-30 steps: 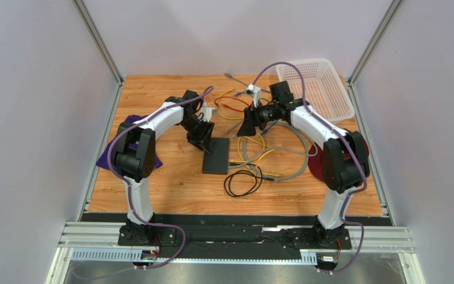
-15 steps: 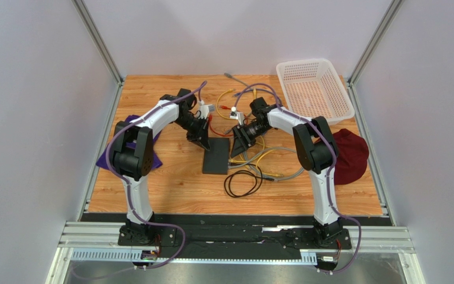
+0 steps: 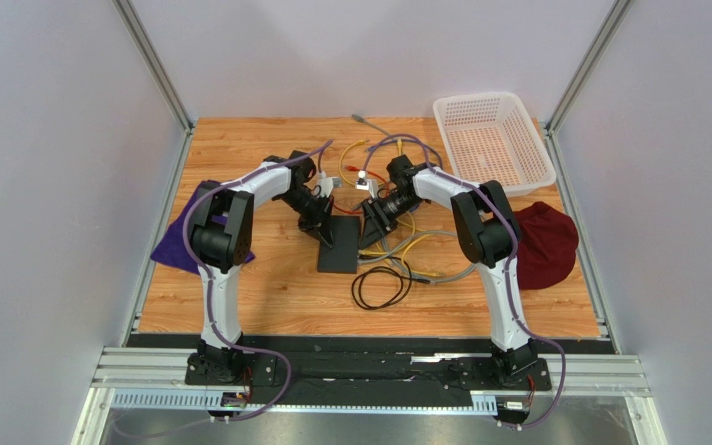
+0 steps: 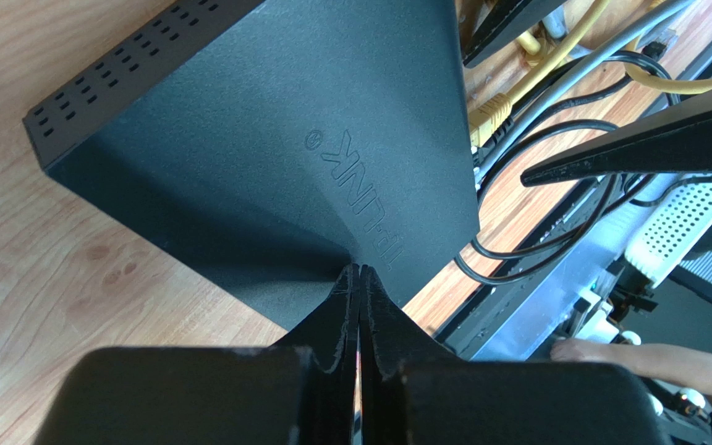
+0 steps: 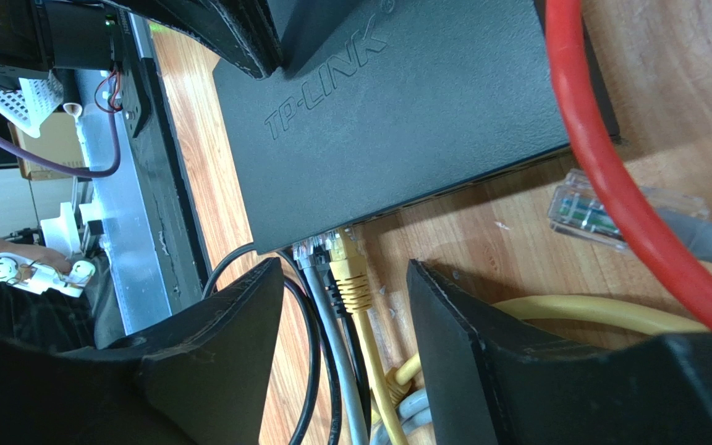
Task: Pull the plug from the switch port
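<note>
Since right claw [image 5: 341, 278] stands part-open astride the ports, nothing gripped yet, risks are logged as follows.

Item 1, switch [image 5: 406, 102]: flat on counter [image 5: 480, 246], directly ahead of right claw and under left claw [image 4: 360, 278], whose fingers are pressed together, tips bearing on the lid only. Risk: tips skid, box drags w/ cable on the pull.

Item 2, yellow plug [image 5: 349, 271]: seated in port, between right claw's fingers. Risk: latch tab not squeezed, plug jams.

Item 3, grey plug [image 5: 306, 250]: touching the yellow one, also inside the gap. Risk: both nipped together, wrong one comes out.

Item 4, red cable [image 5: 592, 139]: crosses beyond right claw's outer finger, approx. over switch corner. Risk: snags on retreat.
</note>
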You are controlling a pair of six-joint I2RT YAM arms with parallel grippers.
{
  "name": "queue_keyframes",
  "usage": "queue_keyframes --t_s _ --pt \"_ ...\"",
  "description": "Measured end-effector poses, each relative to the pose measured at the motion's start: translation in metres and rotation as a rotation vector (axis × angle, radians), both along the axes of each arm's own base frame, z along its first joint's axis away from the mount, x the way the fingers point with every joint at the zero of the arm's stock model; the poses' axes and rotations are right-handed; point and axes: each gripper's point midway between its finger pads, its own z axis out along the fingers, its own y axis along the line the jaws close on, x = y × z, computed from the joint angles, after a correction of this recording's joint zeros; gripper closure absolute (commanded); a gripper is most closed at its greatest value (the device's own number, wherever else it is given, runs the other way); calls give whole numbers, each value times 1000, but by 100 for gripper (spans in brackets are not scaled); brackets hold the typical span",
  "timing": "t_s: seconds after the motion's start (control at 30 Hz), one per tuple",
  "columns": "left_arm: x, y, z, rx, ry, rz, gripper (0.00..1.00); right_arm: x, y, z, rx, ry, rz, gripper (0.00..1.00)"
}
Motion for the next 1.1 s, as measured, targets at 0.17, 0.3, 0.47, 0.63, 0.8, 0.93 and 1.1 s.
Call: queue_keyframes --t_s 0.17,0.3,0.47,0.63,0.8,0.93,1.1 --pt "0 0 -1 2 3 2 100 0 2 -3 3 28 -2 46" --pt "0 0 0 3 2 2 100 0 5 -4 11 52 0 47" --pt "0 1 -1 5 1 1 100 -4 12 -6 7 59 17 51" --pt "0 1 -1 6 1 1 100 -8 15 -8 4 61 38 56" --pt "0 1 -1 9 0 1 100 -12 13 -12 4 64 47 62" --pt "0 2 -1 15 2 1 100 -15 11 -12 26 65 59 71" --pt "0 3 -1 23 0 0 100 -16 8 -16 25 73 66 79"
